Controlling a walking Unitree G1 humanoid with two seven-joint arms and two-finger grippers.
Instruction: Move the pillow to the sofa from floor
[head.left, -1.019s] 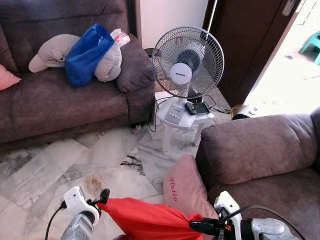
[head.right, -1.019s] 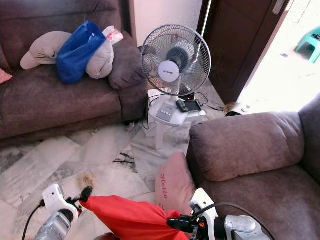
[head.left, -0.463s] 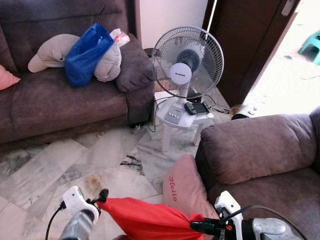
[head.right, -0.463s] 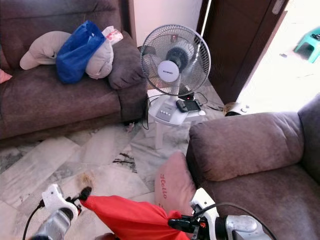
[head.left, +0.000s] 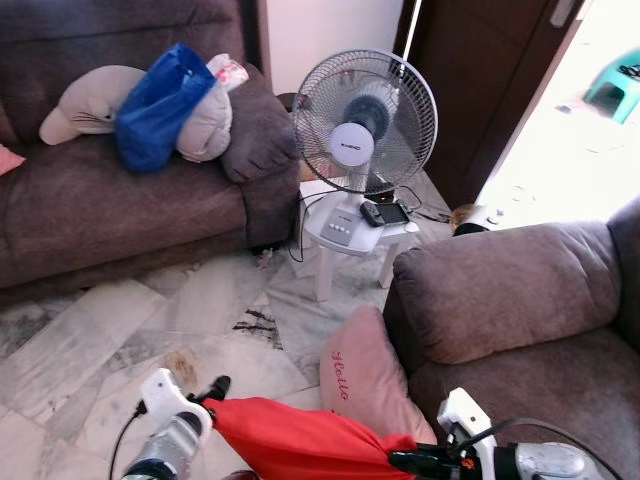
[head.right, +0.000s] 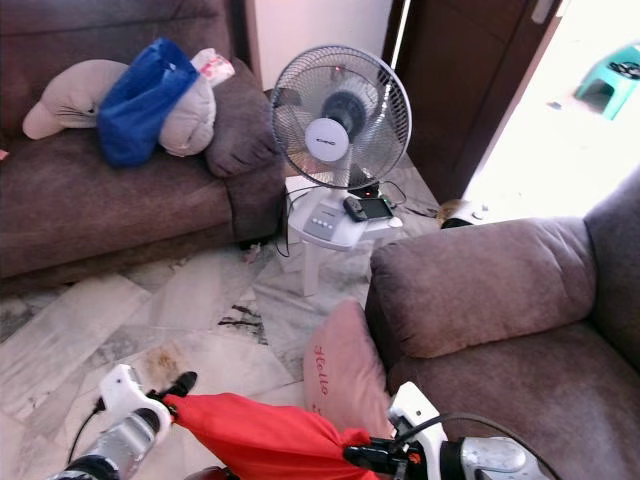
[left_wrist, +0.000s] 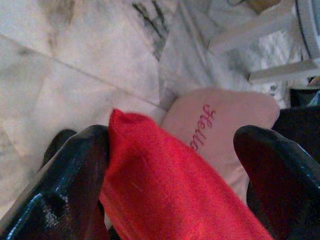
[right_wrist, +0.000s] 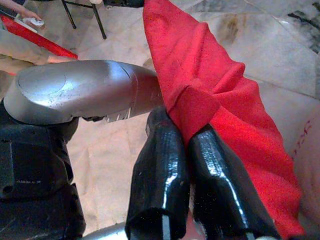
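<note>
Right, the red pillow hangs stretched between the two grippers, above the marble floor and just in front of the brown sofa on the robot's right. The right gripper has its two black fingers pinched tight on a bunched corner of the fabric. The left gripper stands with jaws wide, one finger pressed against the pillow's other end and the far finger well off it — a hold by pressure, not a clamp.

It sags and folds like soft, light stuff; no weight to fear, but it will droop and could slip from the open left side. Corners are the sensible grip — the bunched cloth gives purchase. A pink pillow leans against the sofa's arm, near the load.
</note>
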